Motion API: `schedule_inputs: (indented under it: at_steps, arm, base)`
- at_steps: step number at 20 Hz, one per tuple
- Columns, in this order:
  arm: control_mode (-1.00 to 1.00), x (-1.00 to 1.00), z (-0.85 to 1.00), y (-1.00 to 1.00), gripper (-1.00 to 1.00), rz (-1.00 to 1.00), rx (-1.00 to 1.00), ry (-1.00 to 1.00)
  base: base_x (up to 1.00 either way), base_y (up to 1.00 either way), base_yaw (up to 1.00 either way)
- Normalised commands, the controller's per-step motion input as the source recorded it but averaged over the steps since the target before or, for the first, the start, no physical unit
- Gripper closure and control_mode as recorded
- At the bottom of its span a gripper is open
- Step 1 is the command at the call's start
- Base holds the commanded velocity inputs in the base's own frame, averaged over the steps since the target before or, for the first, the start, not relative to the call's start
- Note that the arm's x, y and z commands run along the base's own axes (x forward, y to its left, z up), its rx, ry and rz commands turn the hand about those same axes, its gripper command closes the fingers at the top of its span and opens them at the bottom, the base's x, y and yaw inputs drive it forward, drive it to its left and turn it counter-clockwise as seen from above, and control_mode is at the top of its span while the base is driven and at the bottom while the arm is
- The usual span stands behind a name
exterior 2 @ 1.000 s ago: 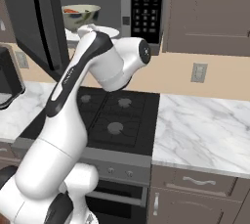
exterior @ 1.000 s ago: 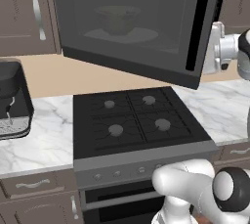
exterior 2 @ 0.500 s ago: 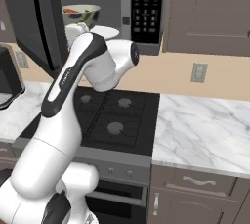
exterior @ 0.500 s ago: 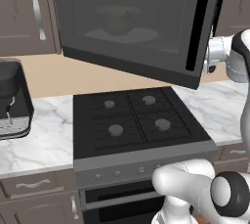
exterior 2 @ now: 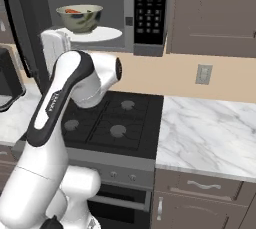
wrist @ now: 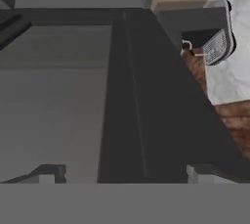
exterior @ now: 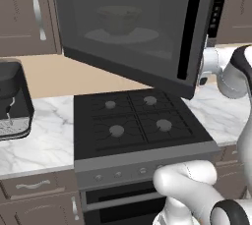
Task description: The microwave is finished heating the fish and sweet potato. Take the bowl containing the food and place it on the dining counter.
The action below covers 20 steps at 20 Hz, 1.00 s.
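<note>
Bowl sitting up on the turntable inside the microwave, above and just right of the gripper. Jaws spread, gripping nothing.

The white round turntable inside the open microwave carries the bowl, which stands upright near the plate's left part; through the tinted door it shows as a dim shape. Below, the marble desk runs on both sides of the black stove. A dark appliance stands on its left stretch.
</note>
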Motion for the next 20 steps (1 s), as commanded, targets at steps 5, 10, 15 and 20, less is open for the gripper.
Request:
schedule_inputs:
  at_steps: [5,10,15,20]
  arm:
    - [-1.00,-0.61,0.00,0.97,-1.00,0.01,0.08,0.00]
    - [-1.00,-0.32,0.00,1.00,-1.00,0.00,0.00,0.00]
    - [-1.00,0.07,0.00,1.00,-1.00,-0.11,-0.08,0.00]
    - [-1.00,0.19,0.00,0.49,-1.00,-0.07,-0.09,0.09]
  base:
    - [0.00,0.00,0.00]
    - [0.00,0.00,0.00]
    - [0.00,0.00,0.00]
    - [0.00,0.00,0.00]
